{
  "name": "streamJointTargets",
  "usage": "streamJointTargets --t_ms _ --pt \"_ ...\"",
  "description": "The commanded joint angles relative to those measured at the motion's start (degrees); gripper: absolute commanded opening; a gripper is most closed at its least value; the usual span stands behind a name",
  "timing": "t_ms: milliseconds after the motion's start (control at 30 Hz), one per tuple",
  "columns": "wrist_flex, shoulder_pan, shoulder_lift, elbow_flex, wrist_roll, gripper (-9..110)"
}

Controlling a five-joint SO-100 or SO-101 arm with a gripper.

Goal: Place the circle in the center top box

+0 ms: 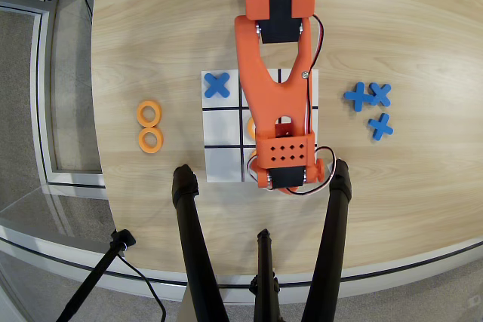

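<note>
Overhead view. Three black tripod legs (195,250) are seen at the lower edge of the frame, over the light wooden desk (400,179). Just above them lies the orange arm's wrist block; the gripper (287,186) is hidden beneath it, so whether it is spread or closed cannot be told. The white grid sheet with black lines (223,137) sits at frame centre, largely covered by the orange arm (275,88). An orange curved edge, apparently the circle (248,127), shows in the grid's middle area beside the arm. The center top box (253,167) is mostly covered. A blue X piece (216,85) occupies the upper-left cell. Two orange rings (150,127) lie touching at left; three blue X pieces (370,103) at right.
</note>
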Motion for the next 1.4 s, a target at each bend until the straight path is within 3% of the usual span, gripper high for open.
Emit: streamJointTargets --t_ms 0,967,1367 --pt "0.8 1.1 0.7 -3.6 -0.3 0" --pt "3.4 1.1 -2.9 -8.7 -0.8 0" --pt "8.3 1.7 -1.3 -11.1 -2.1 13"
